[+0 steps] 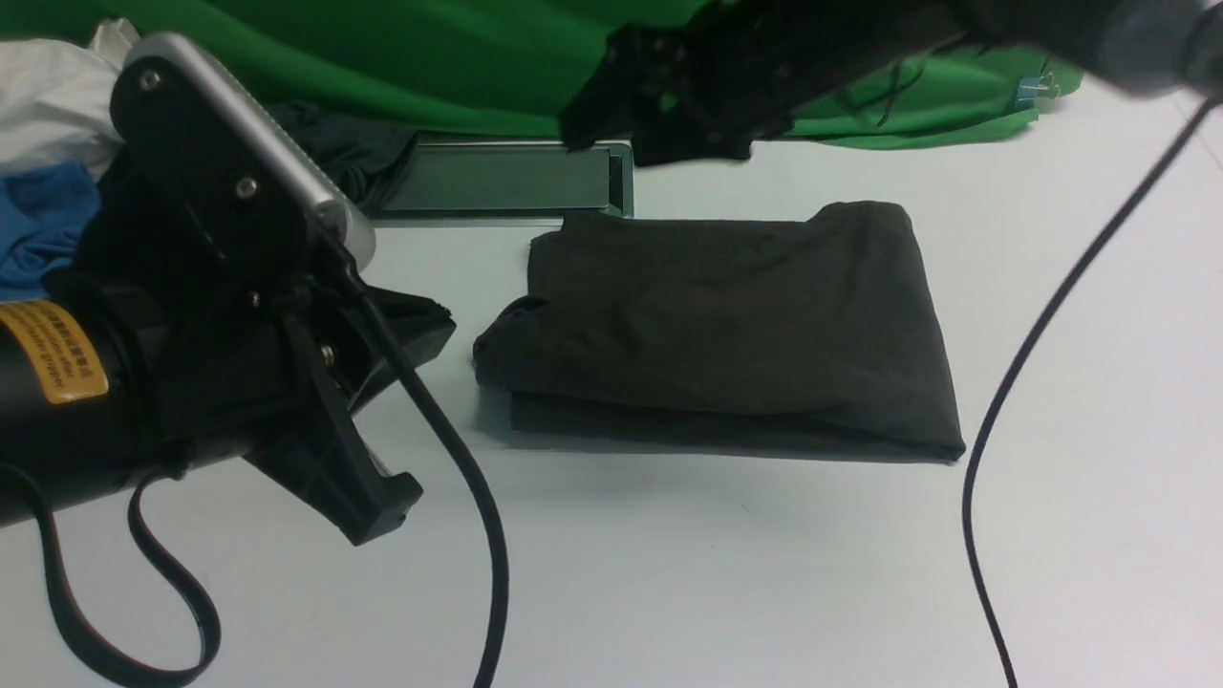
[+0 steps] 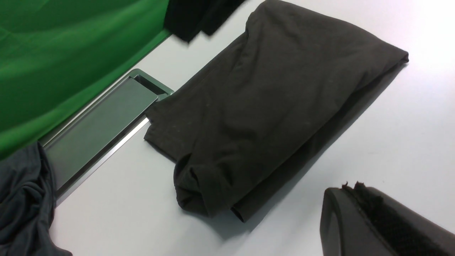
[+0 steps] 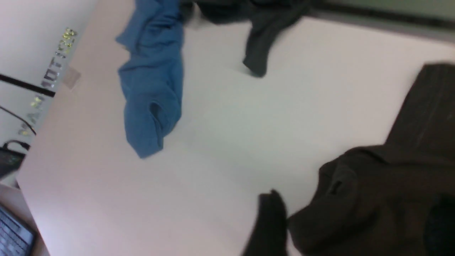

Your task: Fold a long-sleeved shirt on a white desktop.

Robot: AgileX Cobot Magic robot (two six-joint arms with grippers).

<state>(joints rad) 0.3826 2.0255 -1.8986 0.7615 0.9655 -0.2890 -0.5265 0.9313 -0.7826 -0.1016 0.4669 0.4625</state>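
Note:
The long-sleeved shirt (image 1: 726, 325) (image 2: 270, 106) (image 3: 384, 192) lies folded into a dark rectangle on the white desktop (image 1: 669, 573) (image 2: 408, 135) (image 3: 231, 142), with a rounded bulge at its left end. My left gripper (image 1: 435, 325) (image 2: 350, 186) is shut and empty. It hangs just left of the shirt without touching it. My right gripper (image 1: 659, 134) (image 3: 355, 220) is blurred, raised over the shirt's far left edge. Its fingers (image 3: 272, 217) stand wide apart, open, with the shirt lying flat below them.
A blue garment (image 1: 38, 220) (image 3: 153, 89) and a dark grey garment (image 1: 344, 143) (image 2: 21, 199) (image 3: 259, 42) lie at the far left. A metal slot (image 1: 497, 179) (image 2: 96, 128) sits behind the shirt, under the green backdrop (image 1: 382, 57). Black cables (image 1: 1032, 344) hang on both sides.

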